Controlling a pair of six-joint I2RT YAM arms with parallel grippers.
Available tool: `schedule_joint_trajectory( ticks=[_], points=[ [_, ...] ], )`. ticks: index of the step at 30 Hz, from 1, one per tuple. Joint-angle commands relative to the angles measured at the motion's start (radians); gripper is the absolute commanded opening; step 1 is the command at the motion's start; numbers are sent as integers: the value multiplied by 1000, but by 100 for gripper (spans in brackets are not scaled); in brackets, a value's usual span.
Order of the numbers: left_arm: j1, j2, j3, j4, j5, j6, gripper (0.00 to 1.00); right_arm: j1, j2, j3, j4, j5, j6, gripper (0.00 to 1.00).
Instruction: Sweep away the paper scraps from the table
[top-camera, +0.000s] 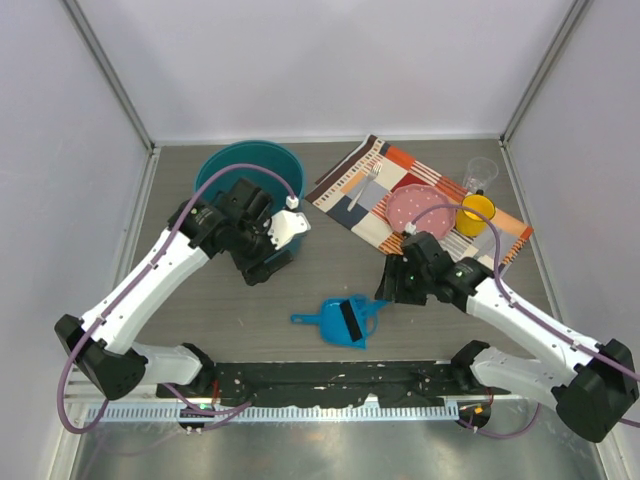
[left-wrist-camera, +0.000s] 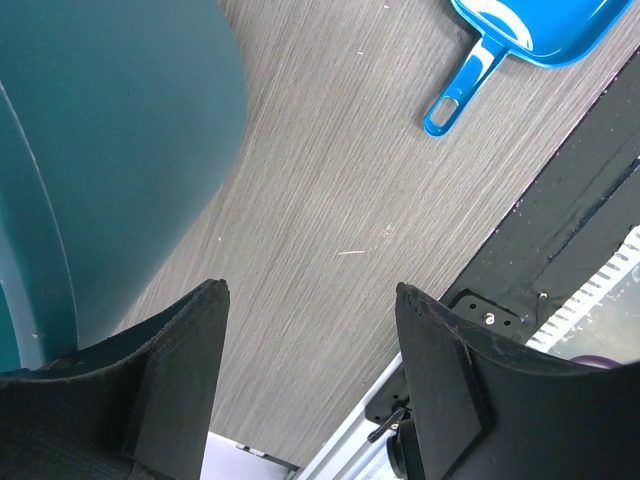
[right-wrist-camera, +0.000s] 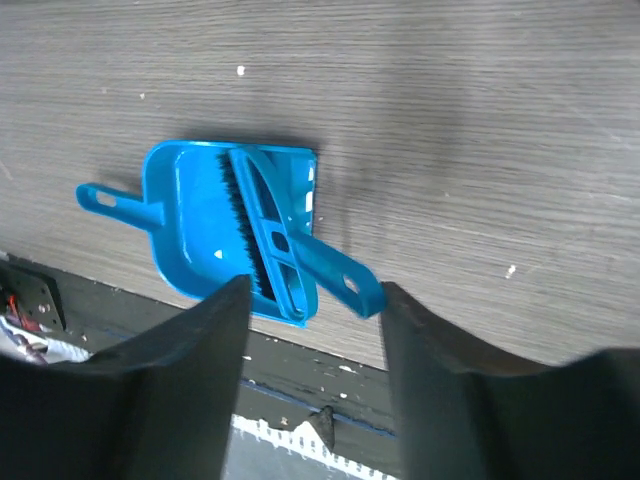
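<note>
No paper scraps show as wads on the table (top-camera: 330, 265); in the right wrist view only tiny white flecks (right-wrist-camera: 240, 70) lie on the grey wood grain. A blue dustpan (top-camera: 335, 322) lies near the front edge with a blue brush (right-wrist-camera: 270, 225) resting in it, bristles facing left and handle sticking out to the right. My right gripper (right-wrist-camera: 315, 285) hovers just right of the pan, jaws apart; the brush handle's tip shows between them, below them. My left gripper (left-wrist-camera: 310, 290) stands open and empty beside the teal bucket (top-camera: 245, 175).
A striped orange placemat (top-camera: 350, 195) at the back right carries a fork (top-camera: 367, 183), a pink dotted plate (top-camera: 420, 208), a yellow cup (top-camera: 475, 213) and a clear glass (top-camera: 481, 174). The black base rail (top-camera: 330, 380) runs along the near edge. Pale walls enclose the table.
</note>
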Motion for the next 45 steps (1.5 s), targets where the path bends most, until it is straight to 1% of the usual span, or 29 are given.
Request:
schedule_joint_trajectory(
  ticks=[1, 3, 5, 6, 7, 9, 10, 13, 16, 18, 19, 20, 21, 22, 23, 24, 25, 27, 28, 30, 31, 34, 35, 37, 39, 41, 43, 44, 45],
  points=[
    [7, -19, 20, 2, 2, -8, 70, -15, 9, 56, -67, 72, -24, 66],
    [7, -16, 17, 5, 5, -10, 70, -15, 33, 93, -108, 150, -39, 67],
    [7, -16, 10, 5, 14, -10, 70, -15, 49, 134, -155, 195, -59, 70],
    [7, -19, 5, 7, 17, -11, 70, -15, 59, 146, -169, 218, -67, 76],
    [7, -25, -3, 11, 26, -14, 70, -15, 60, 158, -180, 273, -75, 88],
    [7, -51, -42, 19, 55, -16, 70, -15, 60, 189, -203, 328, -93, 88],
    [7, -63, -61, 22, 63, -17, 70, -15, 54, 197, -206, 386, -98, 88],
    [9, -129, -145, 42, 43, -25, 70, -17, 26, 212, -197, 457, -122, 88],
    [33, -212, -236, 65, 26, -28, 70, -15, -8, 209, -128, 496, -153, 88],
    [65, -255, -305, 99, 22, -25, 71, -15, -51, 186, -35, 545, -171, 88],
    [106, -298, -329, 111, 7, -22, 72, -15, -68, 174, 2, 564, -200, 88],
    [133, -316, -381, 131, -18, -29, 78, -17, -94, 144, 80, 601, -219, 88],
    [159, -332, -407, 166, -88, -39, 80, -17, -106, 124, 121, 626, -245, 88],
    [211, -341, -450, 183, -120, -49, 82, -17, -115, 102, 202, 649, -281, 88],
    [235, -353, -469, 192, -141, -60, 83, -17, -132, 55, 241, 705, -297, 89],
    [261, -358, -484, 194, -148, -60, 83, -20, -137, 30, 276, 726, -314, 90],
    [309, -363, -515, 194, -145, -59, 83, -20, -144, 8, 341, 736, -325, 91],
    [357, -392, -550, 202, -150, -39, 83, -26, -155, -45, 395, 743, -360, 91],
    [402, -404, -585, 211, -164, -27, 84, -27, -160, -61, 431, 746, -366, 92],
    [449, -431, -613, 219, -179, 7, 85, -32, -169, -97, 458, 764, -371, 93],
    [494, -439, -630, 222, -184, 18, 86, -38, -172, -108, 484, 773, -372, 95],
    [577, -453, -644, 226, -172, 46, 86, -46, -203, -177, 554, 825, -377, 96],
    [594, -458, -642, 222, -135, 52, 86, -46, -213, -191, 573, 832, -372, 96],
    [622, -470, -636, 202, -109, 65, 86, -46, -247, -232, 626, 816, -365, 96],
    [625, -490, -641, 171, -43, 79, 86, -46, -264, -255, 654, 801, -366, 96],
    [631, -519, -668, 192, -56, 85, 87, -46, -273, -275, 676, 804, -366, 96],
    [650, -519, -711, 234, -96, 82, 91, -46, -269, -282, 680, 815, -372, 97],
    [651, -510, -723, 260, -127, 76, 91, -47, -267, -282, 682, 822, -375, 97],
    [706, -498, -736, 304, -132, 69, 91, -46, -264, -282, 682, 821, -380, 97]
  ],
)
